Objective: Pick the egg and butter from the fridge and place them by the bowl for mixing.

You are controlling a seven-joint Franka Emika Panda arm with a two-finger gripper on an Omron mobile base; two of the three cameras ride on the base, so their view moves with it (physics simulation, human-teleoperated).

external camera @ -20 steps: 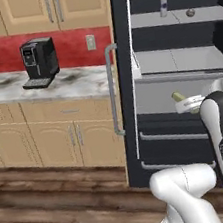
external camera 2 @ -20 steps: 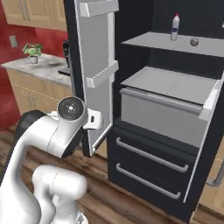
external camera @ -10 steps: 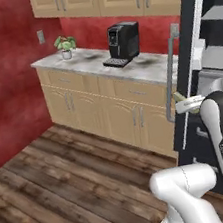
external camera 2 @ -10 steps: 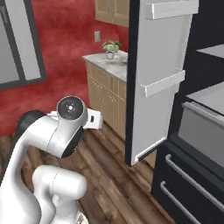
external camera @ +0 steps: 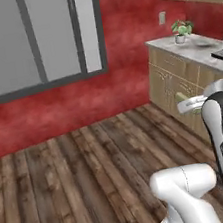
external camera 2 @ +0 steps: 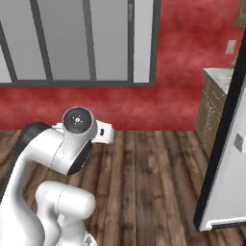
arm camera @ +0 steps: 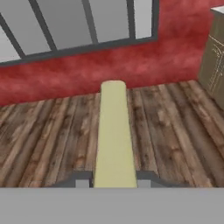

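Between the claw (arm camera: 114, 181) fingertips, the pale yellow butter stick (arm camera: 114, 135) is sitting clenched, sticking out lengthwise w/ dark wood plank floor (arm camera: 52, 131) and red wall (arm camera: 109, 65) beyond. Off to the side, tan cabinets w/ a speckled bench (external camera: 195, 48) top are carrying a small potted plant (external camera: 181, 30). Risk, imo: grip is only catching one end, so any base swing could be levering the stick loose onto the floor.
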